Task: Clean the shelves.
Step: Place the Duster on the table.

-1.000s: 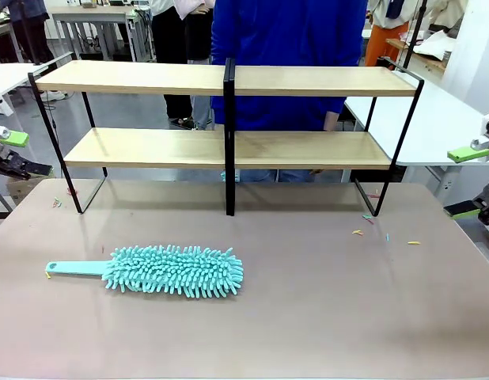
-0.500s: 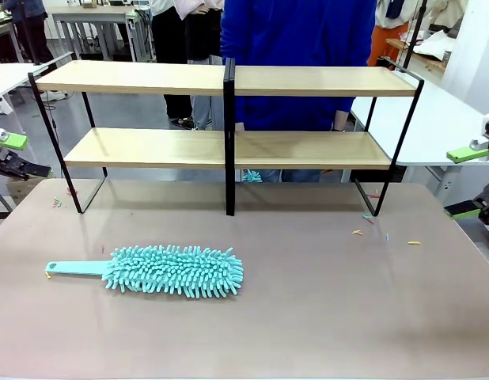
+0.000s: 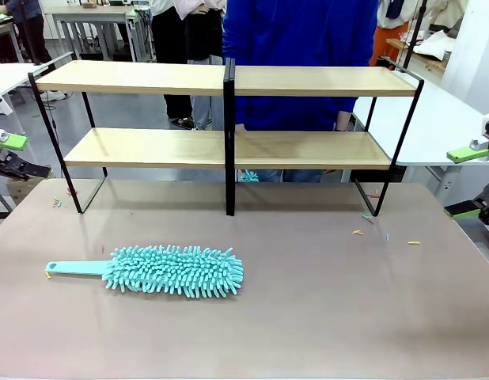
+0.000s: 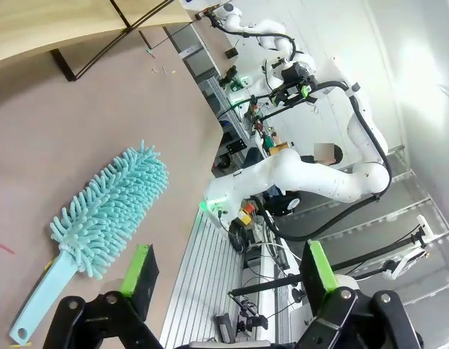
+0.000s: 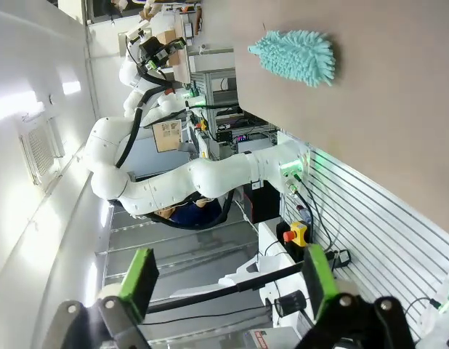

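The shelves (image 3: pixel 308 81) stand at the far side of the beige tabletop (image 3: pixel 324 309), four light wooden boards in a black frame; one board end (image 4: pixel 43 25) shows in the left wrist view. A teal fluffy duster (image 3: pixel 173 271) (image 4: pixel 112 211) (image 5: pixel 293 57) lies on the table in front of them, handle pointing left. My left gripper (image 3: pixel 15 154) (image 4: pixel 228 273) hangs open off the table's left edge, holding nothing. My right gripper (image 3: pixel 468 182) (image 5: pixel 228 280) is open off the right edge, also holding nothing. A person in a blue top (image 3: pixel 300 32) stands behind the shelves.
Small coloured scraps (image 3: pixel 359 232) lie on the table right of the shelves, and a few more (image 3: pixel 56 203) at the left. A teal tuft (image 3: pixel 246 176) shows behind the lower board near the person. A white table (image 3: pixel 434 119) stands at the right.
The person behind the shelves has shifted slightly to the right, and the teal tuft under the lower board has moved right with them. Both arms and the duster have stayed still.
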